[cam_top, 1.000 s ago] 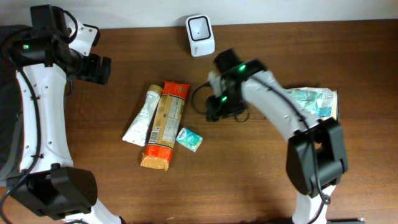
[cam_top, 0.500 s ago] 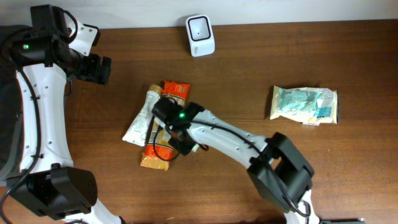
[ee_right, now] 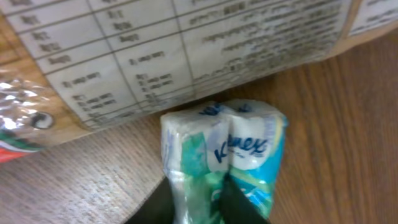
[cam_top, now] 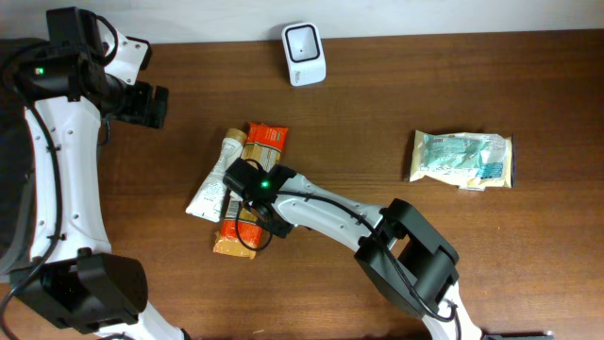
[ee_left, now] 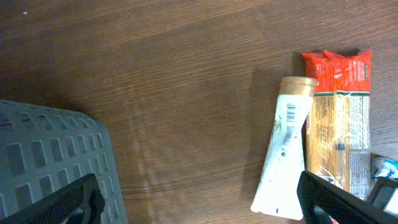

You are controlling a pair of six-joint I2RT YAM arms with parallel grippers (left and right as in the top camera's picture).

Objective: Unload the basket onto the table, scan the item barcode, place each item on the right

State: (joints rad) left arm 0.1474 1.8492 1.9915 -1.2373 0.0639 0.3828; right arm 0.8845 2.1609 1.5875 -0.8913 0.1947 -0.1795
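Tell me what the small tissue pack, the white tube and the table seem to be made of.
Tissue pack: thin glossy plastic film, judging by its shine and creases. White tube: probably soft plastic, smooth, flattened at its end. Table: wood or wood-look laminate; grain lines show, matte.

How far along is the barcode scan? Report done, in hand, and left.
Done: the right end effector pinches the tissue pack beside the long packet. In hand: that grip; the pack looks not yet lifted off the table. Left: carry it to the scanner and show its barcode.
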